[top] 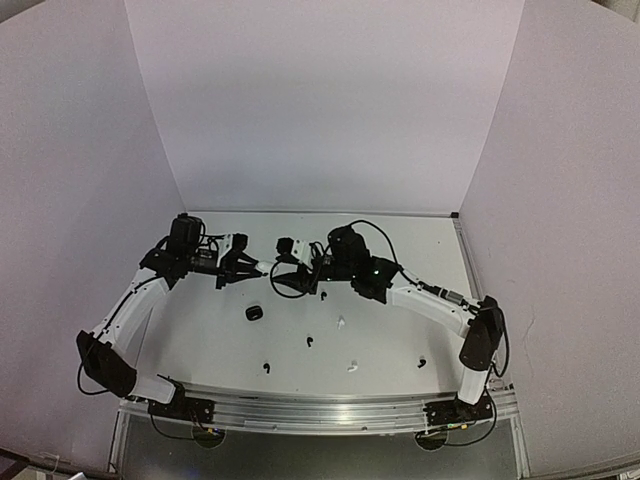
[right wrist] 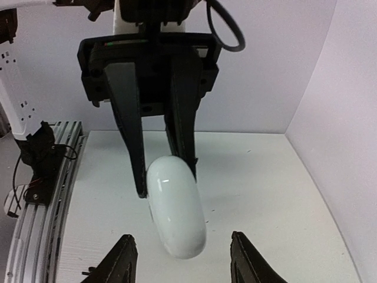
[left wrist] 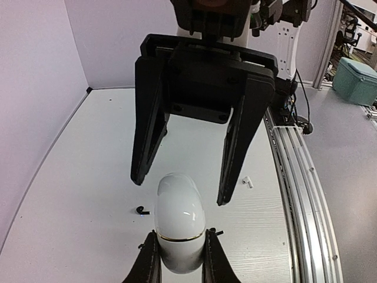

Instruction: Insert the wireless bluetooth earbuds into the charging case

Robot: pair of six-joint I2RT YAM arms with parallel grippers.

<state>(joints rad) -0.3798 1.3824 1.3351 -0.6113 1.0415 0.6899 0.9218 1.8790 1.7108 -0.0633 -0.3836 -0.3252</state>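
While the left gripper (left wrist: 179, 262) clamps a white case (left wrist: 179, 215), right gripper (right wrist: 184, 262) open astride its tip without touching, earbuds (top: 341, 323) scattered well apart from both, toward the near edge of the table (top: 200, 340)

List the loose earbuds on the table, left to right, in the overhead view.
front black earbud → middle black earbud → rear black earbud → rear white earbud → front white earbud → right black earbud

Glossy white plastic charging case (left wrist: 179, 218); matt, faintly grained table (left wrist: 88, 177); ribbed metal rail (left wrist: 297, 177).
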